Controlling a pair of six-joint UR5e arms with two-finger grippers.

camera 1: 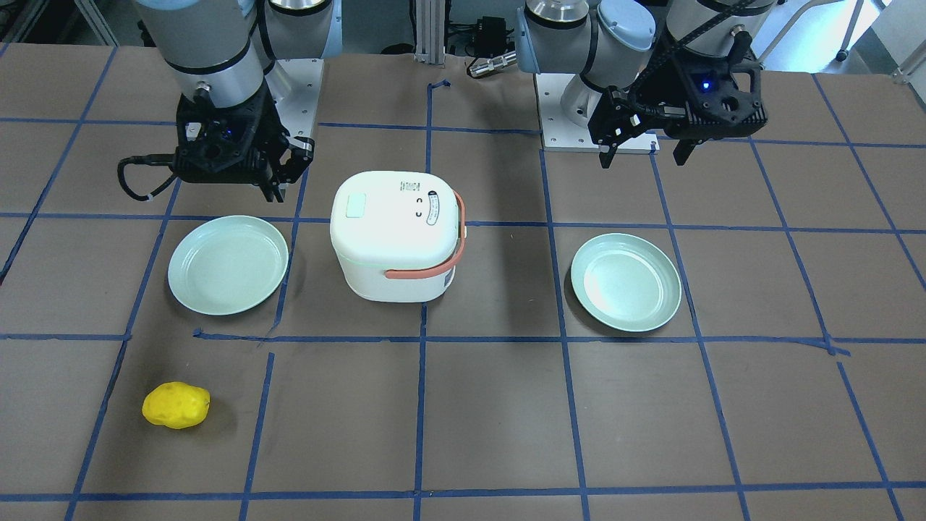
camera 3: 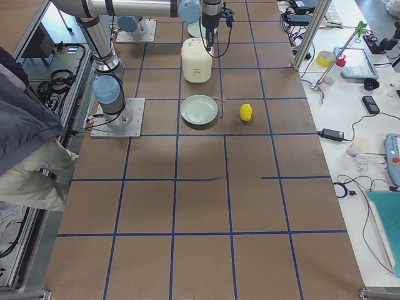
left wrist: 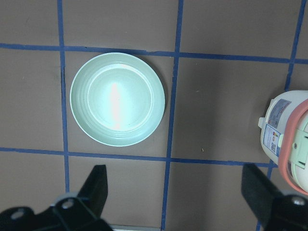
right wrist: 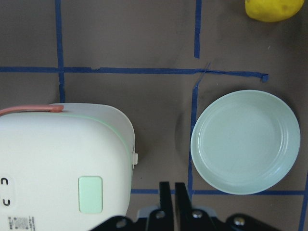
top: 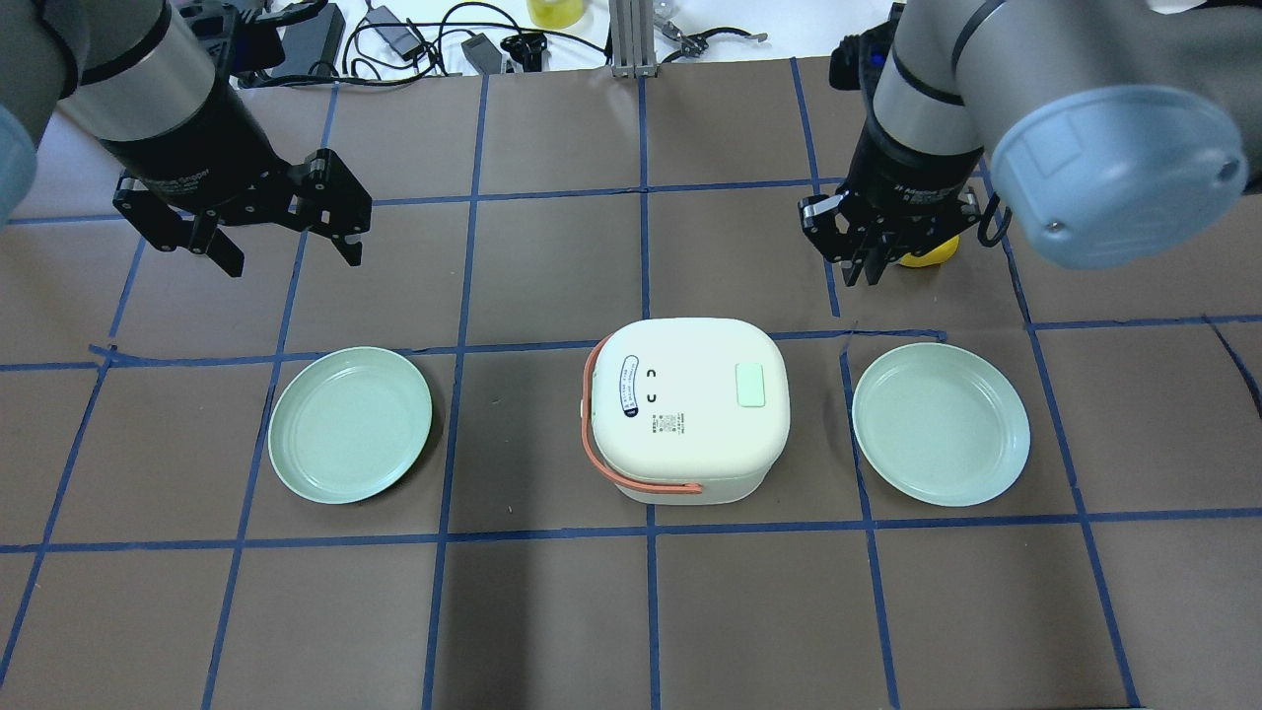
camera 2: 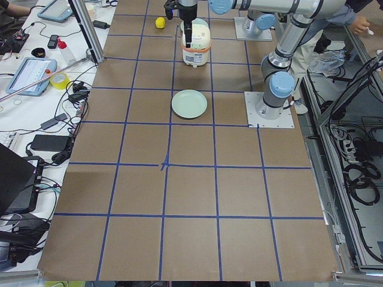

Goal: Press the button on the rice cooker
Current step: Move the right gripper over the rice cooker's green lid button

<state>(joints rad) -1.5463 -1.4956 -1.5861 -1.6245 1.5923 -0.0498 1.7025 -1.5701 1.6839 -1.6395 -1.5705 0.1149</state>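
Cooker [top: 690, 419] at table [top: 552, 611] centre, between left plate [top: 350, 424] and right plate [top: 942, 424]; button [top: 751, 384] on lid top.
Left gripper [top: 294, 261]: fingers spread apart, empty, raised near left plate. Right gripper [top: 868, 274]: fingers pressed together, empty, raised near right plate, clear of cooker.

The rice cooker [top: 690, 404] is smooth white plastic with a soft shine, and its button [top: 751, 384] looks like plastic too. The left plate [top: 350, 424] and right plate [top: 942, 424] look smooth and glossy. The table [top: 552, 611] wears dull brown paper crossed by blue tape [top: 646, 247]. The yellow lump [camera 1: 176, 405] looks bumpy and matt
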